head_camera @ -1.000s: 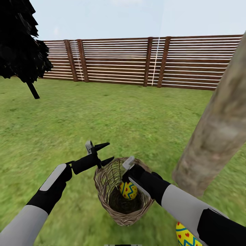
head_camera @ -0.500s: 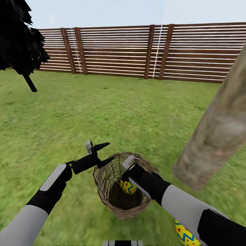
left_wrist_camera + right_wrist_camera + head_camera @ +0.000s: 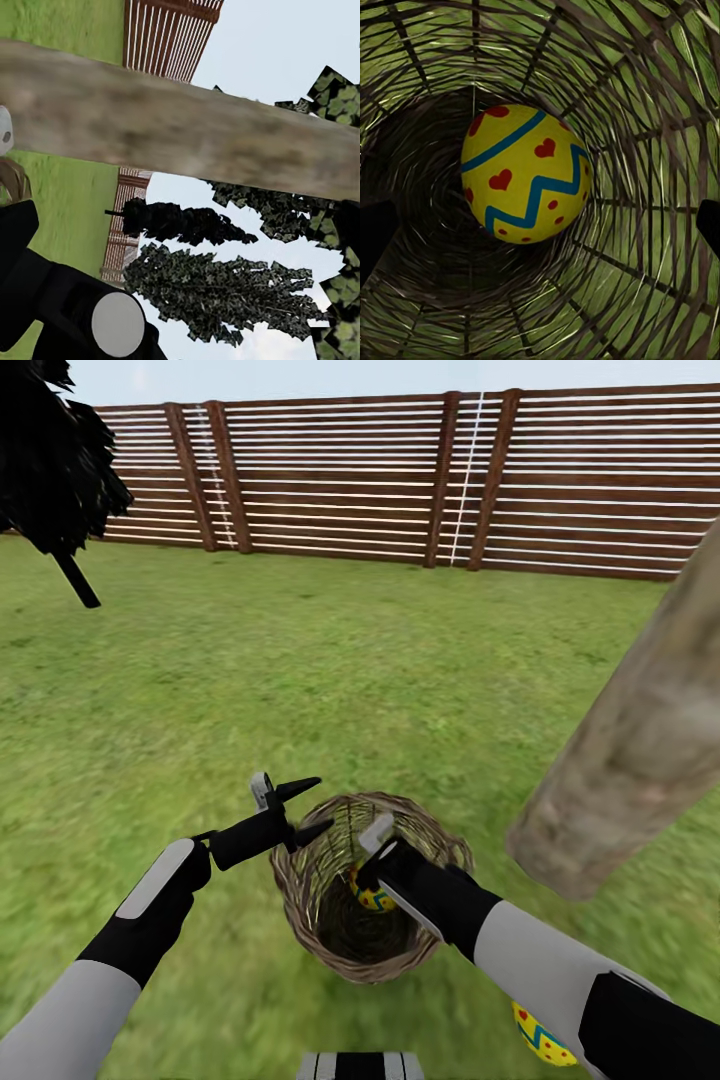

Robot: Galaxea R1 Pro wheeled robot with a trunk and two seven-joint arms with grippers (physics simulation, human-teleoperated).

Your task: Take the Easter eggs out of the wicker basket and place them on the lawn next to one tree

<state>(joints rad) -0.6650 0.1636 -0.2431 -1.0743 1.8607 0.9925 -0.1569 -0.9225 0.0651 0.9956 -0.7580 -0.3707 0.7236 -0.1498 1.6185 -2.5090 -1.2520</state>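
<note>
One Easter egg (image 3: 526,174) in wicker basket (image 3: 300,880), long axis tilted.

**Grey forearms, black wrists, dark two-finger claws**

Both arms share one build: a light grey forearm shell that gives way to a matte black wrist section near the claw. On the left arm, a pale grey oval panel sits on the black wrist housing just behind the left gripper (image 3: 306,807). That claw is black with two slim pointed fingers, and a small light grey bracket stands on its top. The right gripper (image 3: 362,880) has a black body with a similar light grey bracket and a pale strip along its edge. In the left wrist view a grey round disc marks the black housing.
</note>
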